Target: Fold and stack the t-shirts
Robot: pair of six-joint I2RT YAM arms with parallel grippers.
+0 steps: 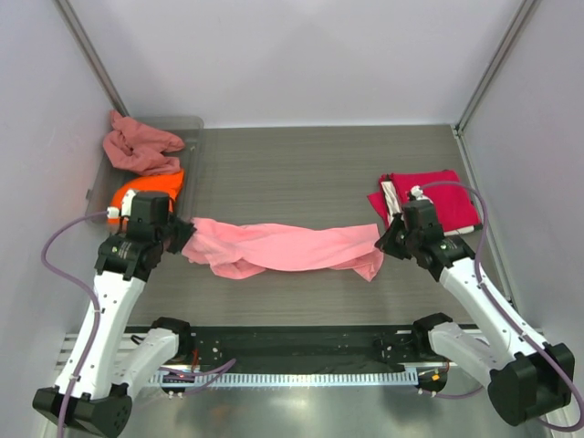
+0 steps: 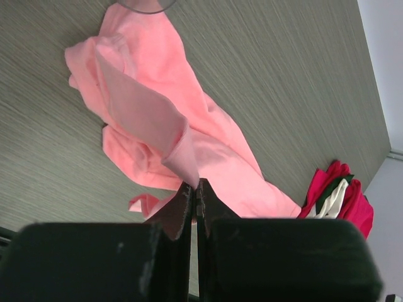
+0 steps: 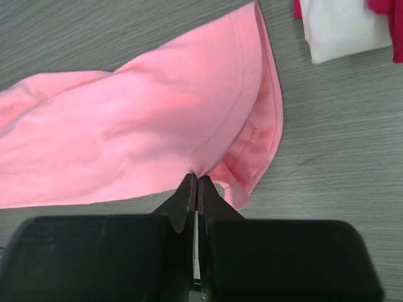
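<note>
I hold the light pink t-shirt (image 1: 283,248) stretched, bunched and unfolded, across mid-desk (image 1: 319,173), left hand (image 1: 187,237) clenched on one end, right hand (image 1: 383,242) clenched on the other. Done: a folded stack topped by the crimson red t-shirt (image 1: 438,196), far right. Outstanding: the orange t-shirt (image 1: 151,190) and dusty rose t-shirt (image 1: 137,146), crumpled in the tray (image 1: 193,123).

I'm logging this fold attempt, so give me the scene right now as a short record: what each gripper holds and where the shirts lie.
left gripper: shut on one end of the light pink t-shirt
right gripper: shut on its other end
light pink t-shirt: bunched, stretched between the arms over the table
folded stack: crimson red on top, far right
tray: far left, holds the dusty rose t-shirt and orange t-shirt
</note>
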